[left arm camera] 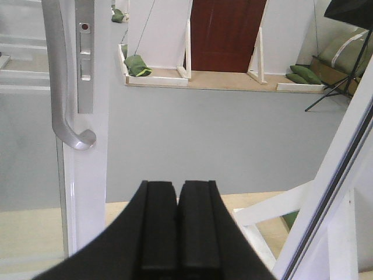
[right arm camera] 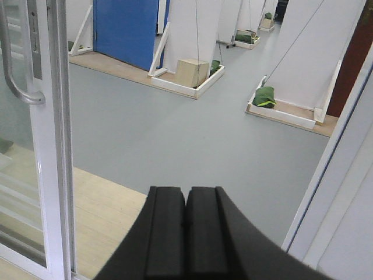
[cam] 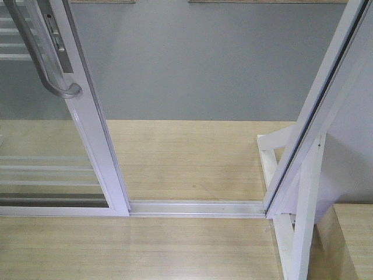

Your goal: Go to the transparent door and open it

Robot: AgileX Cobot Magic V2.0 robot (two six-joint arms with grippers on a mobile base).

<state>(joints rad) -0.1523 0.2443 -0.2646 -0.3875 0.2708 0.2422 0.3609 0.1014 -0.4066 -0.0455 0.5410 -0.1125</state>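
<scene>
The left tool (left arm camera: 178,192) has its fingers pressed together on nothing, and the right tool (right arm camera: 186,198) is closed and empty too. Both face an open doorway. The transparent door (cam: 52,157) stands slid to the left, its curved grey handle (cam: 44,64) high on the white stile, clear of both tools. A floor track (cam: 198,207) crosses the gap to the white frame (cam: 315,116) on the right.

This looks like a big test hall with pretend rooms, not a real home. Past the glass door (right arm camera: 35,146) lies a grey floor (right arm camera: 175,140). On it stand thin white walls (right arm camera: 195,29) on wooden bases, held down by green sandbags (right arm camera: 265,96). A blue door (right arm camera: 125,29) and a red-brown door (left arm camera: 224,32) stand there too.
</scene>
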